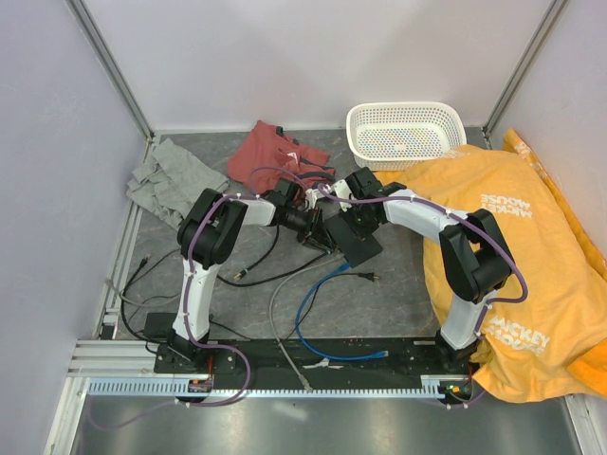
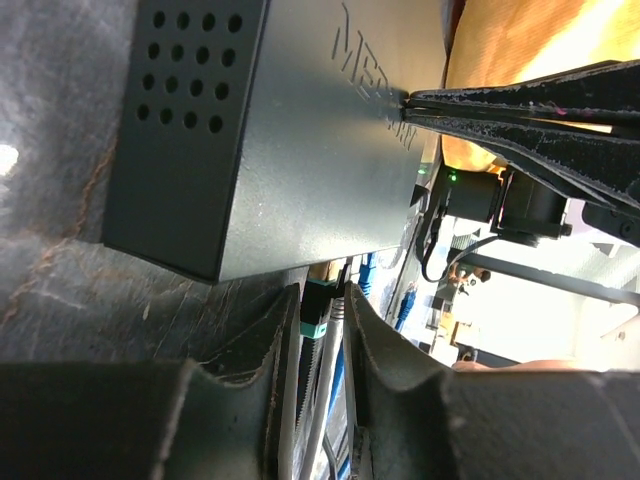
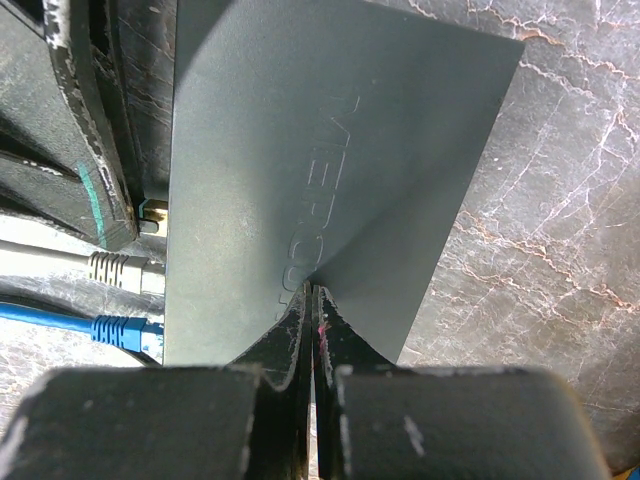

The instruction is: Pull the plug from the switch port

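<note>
The switch (image 1: 361, 248) is a flat black box on the dark table; it also shows in the left wrist view (image 2: 280, 130) and the right wrist view (image 3: 330, 150). My left gripper (image 2: 322, 286) is at its port edge, its fingers closed round a black plug with a teal band (image 2: 314, 302), with a grey cable beside the plug. My right gripper (image 3: 312, 292) is shut and empty, its tips pressed on the switch's top face. A grey plug (image 3: 115, 268) and a blue plug (image 3: 120, 328) sit in ports next to it.
A white basket (image 1: 406, 133) stands at the back right. An orange cloth (image 1: 531, 246) covers the right side. A red cloth (image 1: 275, 156) and a grey cloth (image 1: 171, 180) lie at the back left. Blue (image 1: 318, 318), grey and black cables trail toward the near edge.
</note>
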`<move>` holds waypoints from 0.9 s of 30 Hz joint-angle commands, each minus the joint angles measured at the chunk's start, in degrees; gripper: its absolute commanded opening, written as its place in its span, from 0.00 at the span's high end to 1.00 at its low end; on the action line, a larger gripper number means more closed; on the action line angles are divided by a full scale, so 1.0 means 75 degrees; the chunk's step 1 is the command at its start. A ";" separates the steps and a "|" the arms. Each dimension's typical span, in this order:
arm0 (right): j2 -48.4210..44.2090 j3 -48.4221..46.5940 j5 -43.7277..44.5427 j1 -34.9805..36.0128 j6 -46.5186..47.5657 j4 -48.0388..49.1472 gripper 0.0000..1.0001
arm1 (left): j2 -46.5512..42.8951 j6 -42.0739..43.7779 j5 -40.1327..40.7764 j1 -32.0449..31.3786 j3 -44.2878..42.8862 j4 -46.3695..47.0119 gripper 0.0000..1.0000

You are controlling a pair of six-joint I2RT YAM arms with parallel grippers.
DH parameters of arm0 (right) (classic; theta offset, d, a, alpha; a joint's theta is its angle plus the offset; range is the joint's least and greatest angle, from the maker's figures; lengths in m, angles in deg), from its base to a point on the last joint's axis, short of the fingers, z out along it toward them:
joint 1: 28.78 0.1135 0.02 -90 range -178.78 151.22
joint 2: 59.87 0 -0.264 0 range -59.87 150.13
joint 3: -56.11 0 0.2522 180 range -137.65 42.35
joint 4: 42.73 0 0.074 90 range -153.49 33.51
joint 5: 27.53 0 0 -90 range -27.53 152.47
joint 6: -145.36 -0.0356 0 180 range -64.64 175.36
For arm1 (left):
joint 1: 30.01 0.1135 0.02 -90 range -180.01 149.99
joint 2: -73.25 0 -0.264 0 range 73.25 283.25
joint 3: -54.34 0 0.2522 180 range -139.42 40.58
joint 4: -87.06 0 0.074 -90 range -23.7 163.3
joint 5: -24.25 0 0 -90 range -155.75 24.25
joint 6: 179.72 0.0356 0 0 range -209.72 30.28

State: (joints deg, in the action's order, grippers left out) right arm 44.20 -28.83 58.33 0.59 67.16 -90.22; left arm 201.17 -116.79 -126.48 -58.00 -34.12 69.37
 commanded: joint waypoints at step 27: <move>0.0374 -0.0025 0.0400 0.0081 0.0068 -0.0224 1.00 | 0.0159 -0.0645 0.1629 -0.0030 -0.0599 -0.0344 0.84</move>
State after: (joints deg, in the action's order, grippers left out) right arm 44.31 -28.98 59.47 0.87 67.22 -90.27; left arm 200.95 -120.44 -121.30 -58.37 -37.05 63.82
